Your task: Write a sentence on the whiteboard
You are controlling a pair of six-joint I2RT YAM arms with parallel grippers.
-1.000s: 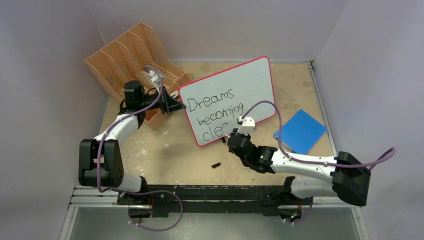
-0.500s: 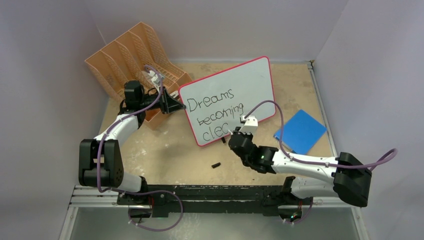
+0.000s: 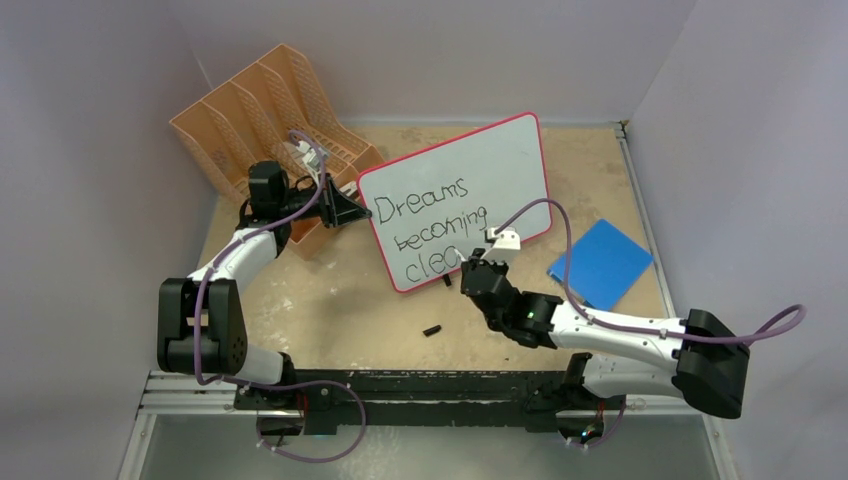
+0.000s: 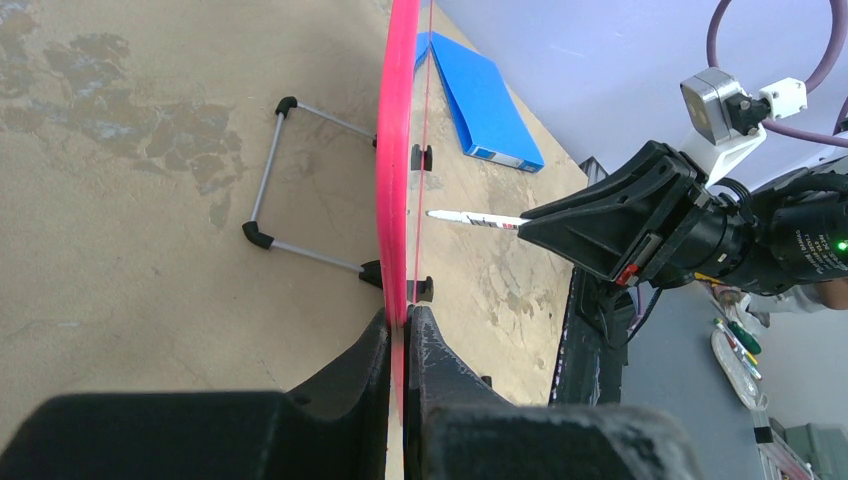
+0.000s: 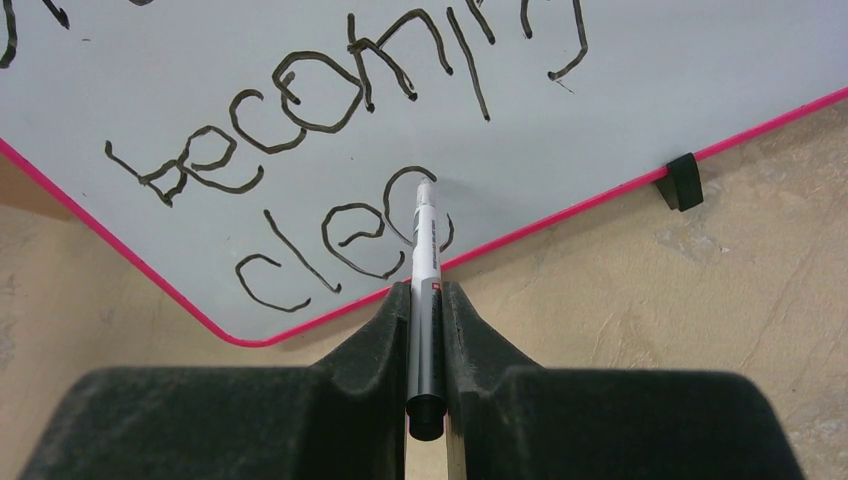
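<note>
The whiteboard stands tilted on the table, white with a pink frame. My left gripper is shut on its left edge; in the left wrist view the jaws pinch the pink rim. The sentence reads "Dreams", "becoming" and, on the third line, "cle" plus a rounded stroke. My right gripper is shut on a marker. The marker tip rests on the board at that last stroke. From the left wrist view the marker points at the board's face.
An orange file rack stands behind the left arm. A blue pad lies to the right of the board. A small black cap lies on the table in front of the board. The board's wire stand sits behind it.
My right gripper has risen slightly with the marker, and the stroke after "cle" has grown into a rounder loop. The left arm has not moved.
</note>
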